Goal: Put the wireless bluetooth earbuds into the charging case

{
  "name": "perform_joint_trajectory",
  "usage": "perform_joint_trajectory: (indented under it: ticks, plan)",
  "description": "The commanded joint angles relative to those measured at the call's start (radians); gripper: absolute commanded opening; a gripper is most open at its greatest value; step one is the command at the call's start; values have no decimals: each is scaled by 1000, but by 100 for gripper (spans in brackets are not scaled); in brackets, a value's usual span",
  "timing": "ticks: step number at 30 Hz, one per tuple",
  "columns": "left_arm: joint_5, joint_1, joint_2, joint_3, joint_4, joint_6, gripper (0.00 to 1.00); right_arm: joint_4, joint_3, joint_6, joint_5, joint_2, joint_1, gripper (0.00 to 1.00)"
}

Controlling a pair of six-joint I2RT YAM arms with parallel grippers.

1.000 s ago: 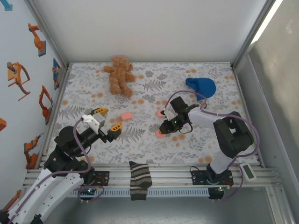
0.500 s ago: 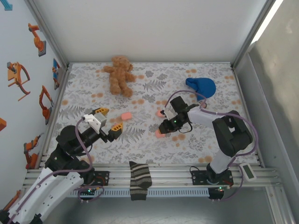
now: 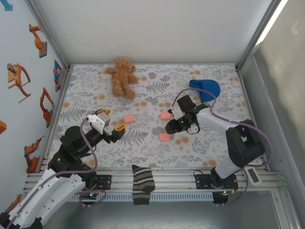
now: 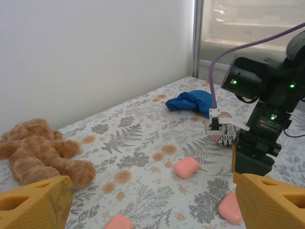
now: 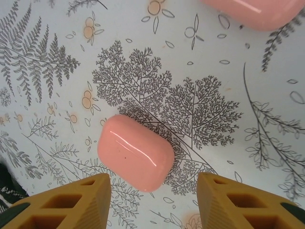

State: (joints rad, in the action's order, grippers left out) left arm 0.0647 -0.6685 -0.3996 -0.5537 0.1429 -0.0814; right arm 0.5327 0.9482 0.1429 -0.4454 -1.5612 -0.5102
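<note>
Three closed salmon-pink charging cases lie on the floral table: one at the left (image 3: 128, 118), one in the middle (image 3: 165, 115) and one nearer the front (image 3: 164, 137). My right gripper (image 3: 170, 129) hovers just above the front case (image 5: 136, 152). It is open, with its yellow fingers (image 5: 71, 200) either side of the case and clear of it. The middle case's edge (image 5: 252, 10) shows at the top of the right wrist view. My left gripper (image 3: 111, 121) is open over the table's left side and holds nothing. In its wrist view, my left gripper (image 4: 152, 191) faces the cases (image 4: 186, 167). The earbuds are out of view.
A brown teddy bear (image 3: 122, 77) lies at the back left. A blue cloth (image 3: 206, 88) sits at the back right, behind the right arm (image 4: 267, 119). A striped sock (image 3: 142, 184) hangs over the front rail. White walls close in the table.
My right gripper has opened over the front pink case, then drawn back to the right. This uncovers the middle case. The left gripper has edged slightly forward.
</note>
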Motion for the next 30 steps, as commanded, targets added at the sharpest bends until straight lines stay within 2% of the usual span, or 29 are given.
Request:
perform_joint_trajectory:
  ticks: [1,9,12,19,21,27,30]
  plan:
    - [-87,3,4,-3,-3,20,89,43,50,-48,37,75,6,50]
    - [-227,30,-20,-13,67,83,94,-30,90,-140,41,201,-2,53]
    - [-241,67,-53,-28,114,117,95,-94,83,-173,33,243,-12,59]
    - [-125,255,-120,-45,173,245,96,-331,13,-196,8,306,-22,78]
    - [-109,303,-131,-51,195,271,98,-389,1,-203,17,304,-22,99]
    - [-50,454,-150,-65,270,357,98,-513,12,-295,-22,242,-33,99]
    - [-21,526,-164,-67,298,390,97,-503,55,-438,-44,181,-68,99]
